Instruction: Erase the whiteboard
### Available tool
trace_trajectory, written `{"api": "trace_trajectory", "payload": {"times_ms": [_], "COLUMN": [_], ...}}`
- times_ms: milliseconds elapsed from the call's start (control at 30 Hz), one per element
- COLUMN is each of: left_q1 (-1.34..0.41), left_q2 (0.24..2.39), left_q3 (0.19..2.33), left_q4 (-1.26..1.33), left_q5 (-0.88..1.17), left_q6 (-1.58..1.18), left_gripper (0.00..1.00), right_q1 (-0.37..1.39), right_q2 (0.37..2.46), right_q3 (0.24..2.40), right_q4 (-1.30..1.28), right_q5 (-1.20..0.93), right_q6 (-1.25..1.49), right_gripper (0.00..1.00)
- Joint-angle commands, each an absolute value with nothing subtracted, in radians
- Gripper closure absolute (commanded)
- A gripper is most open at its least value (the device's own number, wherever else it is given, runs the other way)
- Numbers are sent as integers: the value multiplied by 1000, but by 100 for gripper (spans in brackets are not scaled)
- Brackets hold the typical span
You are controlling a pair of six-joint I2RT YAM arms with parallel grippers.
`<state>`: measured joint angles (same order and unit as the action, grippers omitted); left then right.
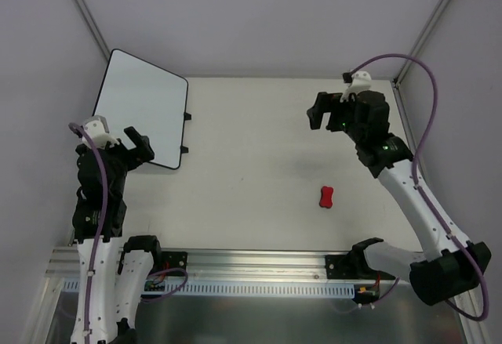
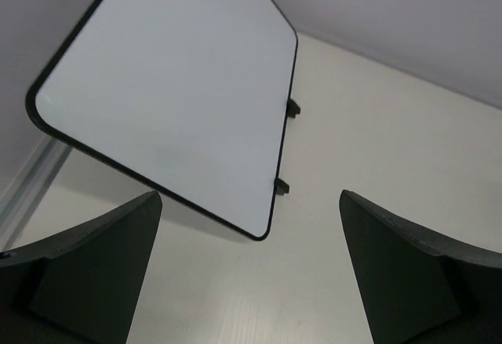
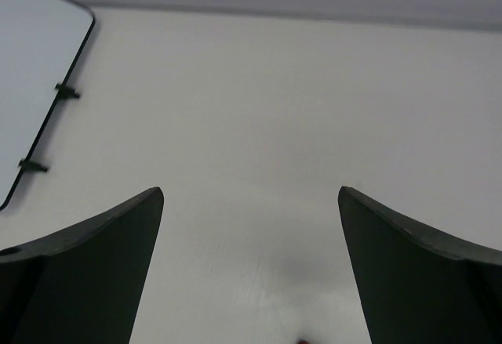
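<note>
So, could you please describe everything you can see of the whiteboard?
The whiteboard is a large flat white rectangle with rounded corners and a thin black border. Two small black tabs stick out from its right edge. Its surface looks clean. It sits askew at the far left corner of the table. The open left end effector is near it, not touching.

Counted: one whiteboard [image 1: 145, 109] bearing two black tabs [image 1: 187, 115], one red eraser [image 1: 327, 196], one table [image 1: 251, 124], two grippers: left gripper [image 1: 129, 144], right gripper [image 1: 329, 111].

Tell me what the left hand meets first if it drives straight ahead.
Probably the whiteboard: its near edge lies dead ahead of the open left hand, though depth is unclear.
</note>
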<state>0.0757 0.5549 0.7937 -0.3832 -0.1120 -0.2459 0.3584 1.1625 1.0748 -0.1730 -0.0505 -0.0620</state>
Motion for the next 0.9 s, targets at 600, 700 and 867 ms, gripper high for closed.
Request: {"api": "trace_trajectory", "payload": {"times_ms": [600, 700, 867], "left_q1": [-123, -138, -144], "left_q2": [354, 331, 301], "left_q3": [1206, 1206, 1198], "left_q4": [-555, -578, -607], "left_q5": [-189, -198, -204], "left_q6": [-9, -9, -9], "left_gripper": [1, 1, 1], "right_q1": [351, 353, 353], "right_q2": [621, 588, 569], "right_q3": [1296, 1276, 1276], "right_q4": [-367, -368, -374], "right_q5": [453, 427, 408], "right_q6": [-485, -477, -469], "right_gripper": [1, 1, 1]}}
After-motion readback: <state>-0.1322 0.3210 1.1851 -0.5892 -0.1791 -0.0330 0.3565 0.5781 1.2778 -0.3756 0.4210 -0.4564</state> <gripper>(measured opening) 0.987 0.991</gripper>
